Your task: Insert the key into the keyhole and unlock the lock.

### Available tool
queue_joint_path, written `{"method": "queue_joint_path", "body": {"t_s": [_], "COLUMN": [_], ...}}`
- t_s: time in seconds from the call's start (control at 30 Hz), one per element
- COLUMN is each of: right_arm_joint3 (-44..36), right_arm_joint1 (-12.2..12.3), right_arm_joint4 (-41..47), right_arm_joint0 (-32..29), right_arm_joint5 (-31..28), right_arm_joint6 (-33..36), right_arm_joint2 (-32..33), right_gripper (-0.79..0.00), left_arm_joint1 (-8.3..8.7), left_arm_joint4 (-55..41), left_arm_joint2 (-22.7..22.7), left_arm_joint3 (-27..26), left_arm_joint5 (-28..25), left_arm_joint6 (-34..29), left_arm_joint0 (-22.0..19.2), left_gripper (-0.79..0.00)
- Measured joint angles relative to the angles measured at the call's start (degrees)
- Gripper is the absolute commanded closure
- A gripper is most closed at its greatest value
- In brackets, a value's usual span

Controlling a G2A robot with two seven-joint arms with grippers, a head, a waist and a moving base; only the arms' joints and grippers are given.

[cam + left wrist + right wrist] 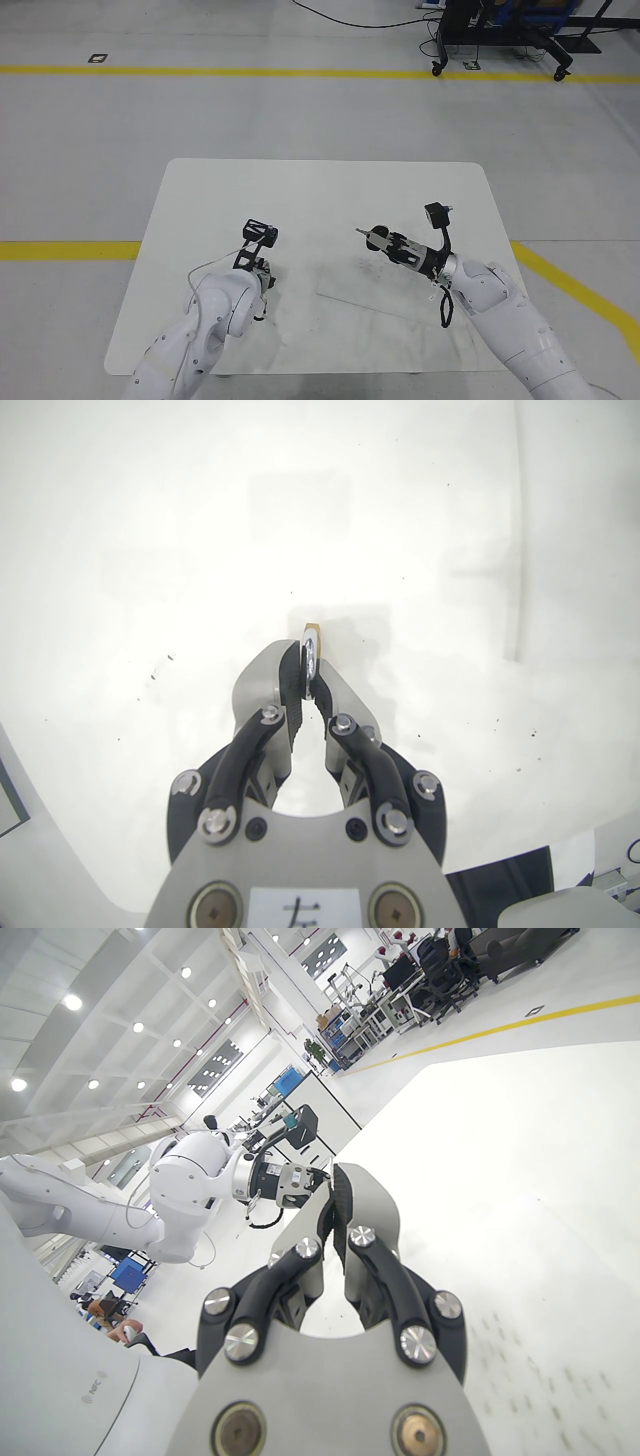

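1. The white table (pixel 330 190) carried both arms over its near half, one toward each side, with the two grippers well apart.
2. The left gripper (pixel 308 672) pointed down at the tabletop over the table's near left part. Its two black pads were pressed in on the lock, one on each side of the silver loop.
3. The right gripper (pixel 336 1178) was lifted above the table's near right part and lay roughly level, aimed across toward the left arm. Its pads were pressed together with almost no gap between them, pinching the key.
4. The lock (pixel 312 635) was held in the left gripper by its silver loop, with its brass body on the far side of the pads, toward the tabletop. Whether the body touched the table could not be told.
5. The key (pixel 361 232) showed in the top view as a thin tip sticking out past the right gripper's fingertips, pointing toward the left arm and clear of the lock.
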Motion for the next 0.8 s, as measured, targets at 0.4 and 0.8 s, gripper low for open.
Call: {"method": "queue_joint_path", "body": {"t_s": [0.4,0.8], "right_arm_joint3": [0.0,0.0], "right_arm_joint1": [0.0,0.0], "right_arm_joint4": [0.0,0.0], "right_arm_joint0": [0.0,0.0], "right_arm_joint5": [0.0,0.0], "right_arm_joint6": [0.0,0.0], "right_arm_joint2": [0.0,0.0], "right_gripper": [0.000,0.000], "left_arm_joint1": [-0.68,-1.48], "left_arm_joint4": [0.6,1.5], "left_arm_joint2": [0.3,0.7], "left_arm_joint3": [0.9,3.3], "left_arm_joint5": [-0.3,-0.3], "left_arm_joint6": [-1.1,-2.5], "left_arm_joint0": [-1.0,-2.8], "left_gripper": [-0.175,0.000]}}
